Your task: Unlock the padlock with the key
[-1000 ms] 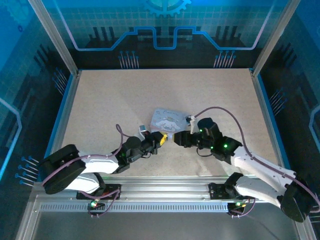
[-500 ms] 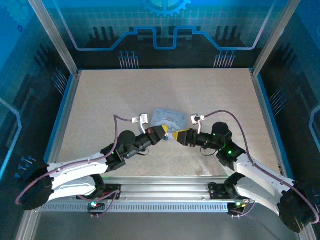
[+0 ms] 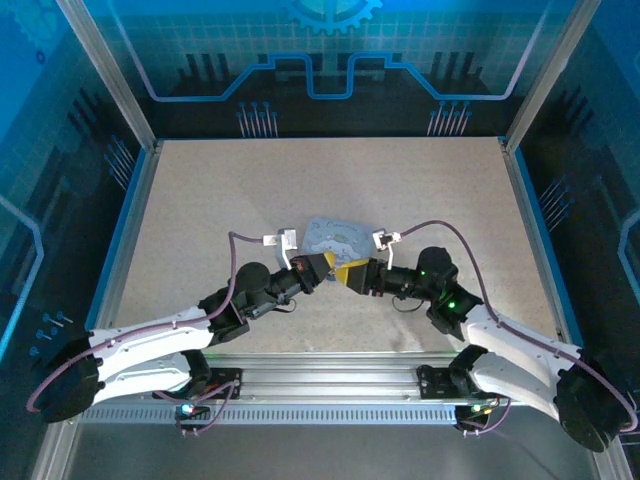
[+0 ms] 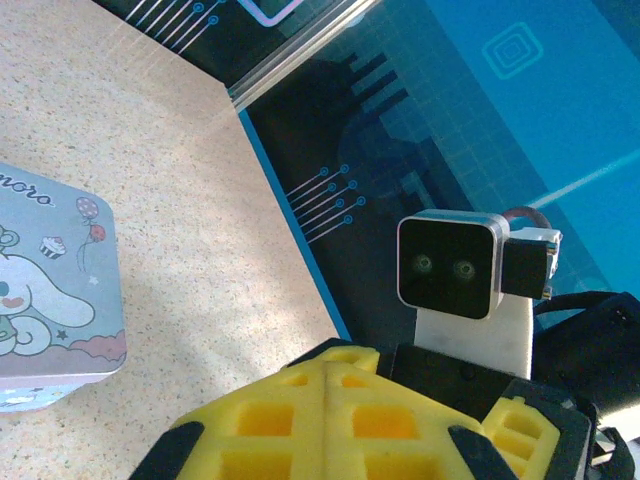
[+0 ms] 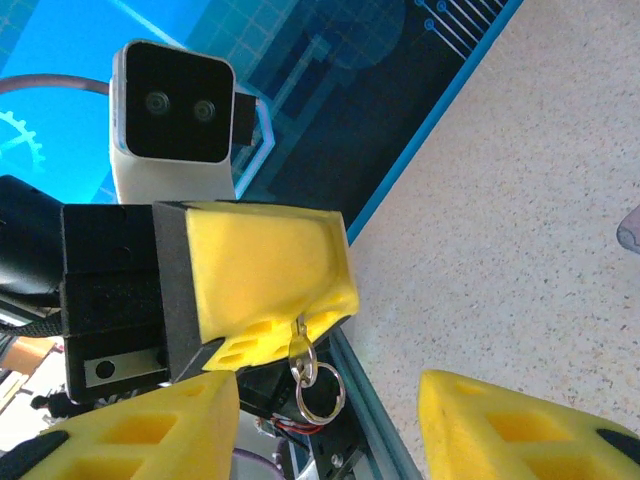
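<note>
The left gripper (image 5: 300, 295) is clenched on the small key (image 5: 299, 347), its ring (image 5: 320, 388) dangling, just near of the cartoon-printed tin (image 4: 50, 290). The right gripper (image 3: 357, 274) is spread wide facing it. It should close squarely and slowly on the exposed key while the left holds steady.
</note>
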Motion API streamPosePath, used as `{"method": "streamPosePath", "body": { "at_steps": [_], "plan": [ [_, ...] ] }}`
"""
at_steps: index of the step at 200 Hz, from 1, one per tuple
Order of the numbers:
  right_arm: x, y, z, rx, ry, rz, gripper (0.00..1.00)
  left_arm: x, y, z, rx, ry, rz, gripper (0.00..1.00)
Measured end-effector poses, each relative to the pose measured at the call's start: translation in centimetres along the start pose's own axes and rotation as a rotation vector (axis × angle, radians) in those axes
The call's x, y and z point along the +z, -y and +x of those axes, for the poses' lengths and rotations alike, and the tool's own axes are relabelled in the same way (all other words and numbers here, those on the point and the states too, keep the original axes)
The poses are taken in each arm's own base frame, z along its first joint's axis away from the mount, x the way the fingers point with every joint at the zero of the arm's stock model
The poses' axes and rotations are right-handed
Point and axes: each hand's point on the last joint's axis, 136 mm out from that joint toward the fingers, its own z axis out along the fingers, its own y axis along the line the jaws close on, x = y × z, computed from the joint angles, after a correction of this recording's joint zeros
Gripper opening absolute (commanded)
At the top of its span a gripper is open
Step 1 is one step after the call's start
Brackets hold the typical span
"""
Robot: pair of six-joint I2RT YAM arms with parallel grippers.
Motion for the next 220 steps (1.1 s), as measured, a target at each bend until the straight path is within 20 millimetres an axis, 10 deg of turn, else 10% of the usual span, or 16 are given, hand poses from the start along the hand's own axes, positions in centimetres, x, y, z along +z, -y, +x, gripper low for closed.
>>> {"method": "streamPosePath", "body": {
  "at_steps": [220],
  "plan": [
    [2.1, 0.0, 0.2, 0.052, -0.033, -0.014, 0.11, 0.0, -1.0, -0.4, -0.016, 0.03, -0.052, 0.0]
  ]
}}
